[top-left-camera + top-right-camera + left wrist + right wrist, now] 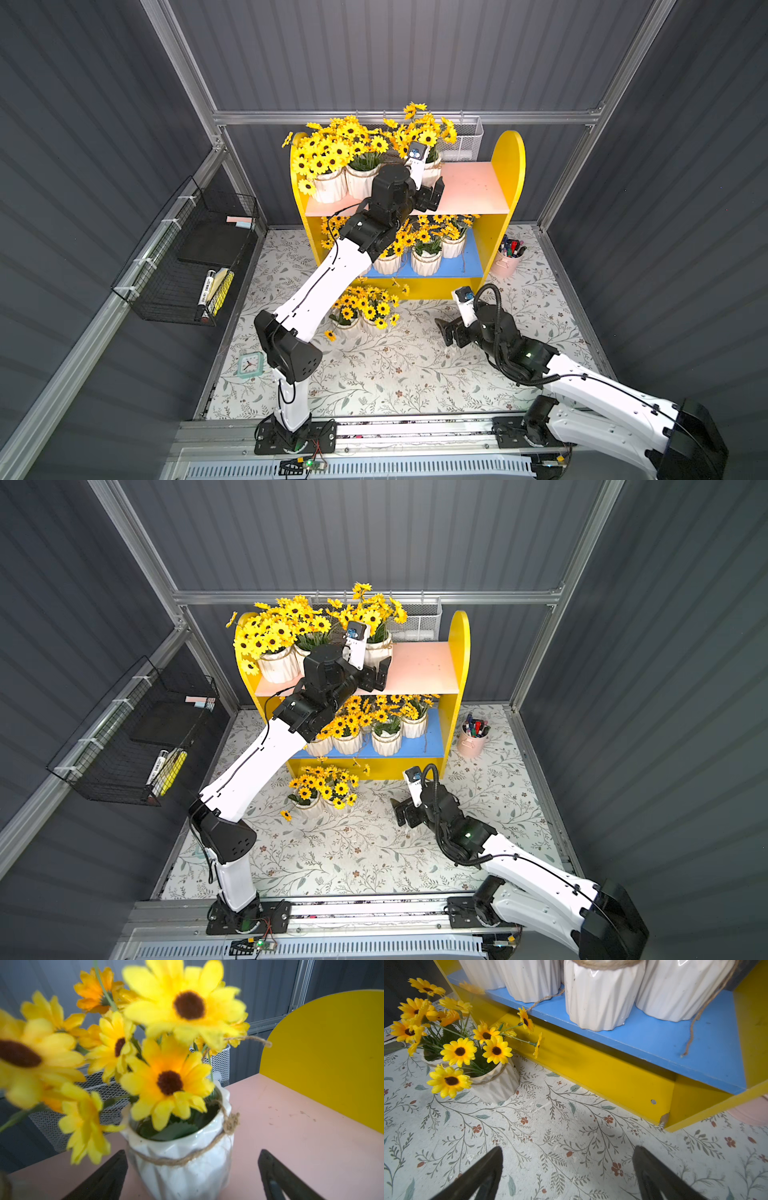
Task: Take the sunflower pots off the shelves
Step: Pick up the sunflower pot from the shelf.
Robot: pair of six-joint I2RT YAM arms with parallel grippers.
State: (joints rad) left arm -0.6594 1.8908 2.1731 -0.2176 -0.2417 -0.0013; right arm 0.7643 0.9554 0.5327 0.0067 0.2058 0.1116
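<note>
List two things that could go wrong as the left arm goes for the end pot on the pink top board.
1. The left gripper is open with the glossy pot nearer one finger, so closing may shove or tip it before gripping.
2. Its blooms seem to overlap the neighbouring pot's flowers; lifting could snag and drag that pot.

Yellow shelves (509, 166) bearing sunflower pots (330, 189), 2 more on floral table (415, 374)
</note>
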